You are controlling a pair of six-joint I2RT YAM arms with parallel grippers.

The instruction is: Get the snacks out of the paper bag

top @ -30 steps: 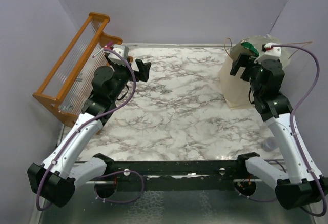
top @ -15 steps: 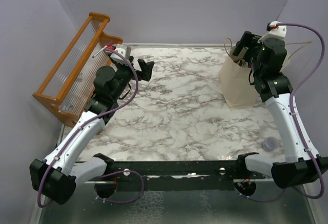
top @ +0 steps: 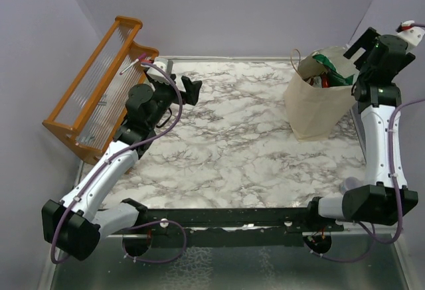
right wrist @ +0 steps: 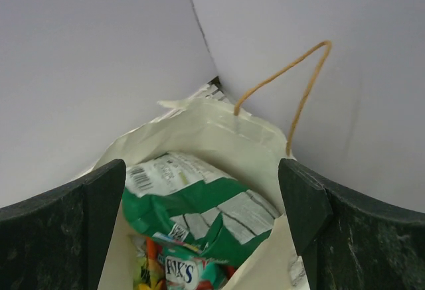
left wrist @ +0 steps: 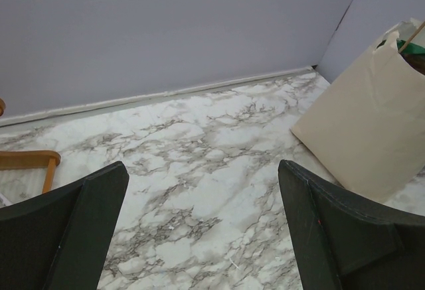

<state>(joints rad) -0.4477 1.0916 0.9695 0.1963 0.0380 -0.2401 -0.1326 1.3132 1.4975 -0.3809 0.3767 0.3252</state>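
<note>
Overhead, the spread right end effector (right wrist: 202,174) hangs above the paper bag (top: 312,107) at two o'clock; the left end effector (left wrist: 202,177) is likewise spread.

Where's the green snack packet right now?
The green packet lies uppermost inside the open paper bag in the top view's far right corner, over smaller packets, directly in front of the right gripper.

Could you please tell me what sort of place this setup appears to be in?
Probably a robotics lab test cell: a marble-patterned table boxed in by plain lavender walls, two robot arms bolted at its near edge, and staged props, an orange rack and a paper bag of snacks.
</note>
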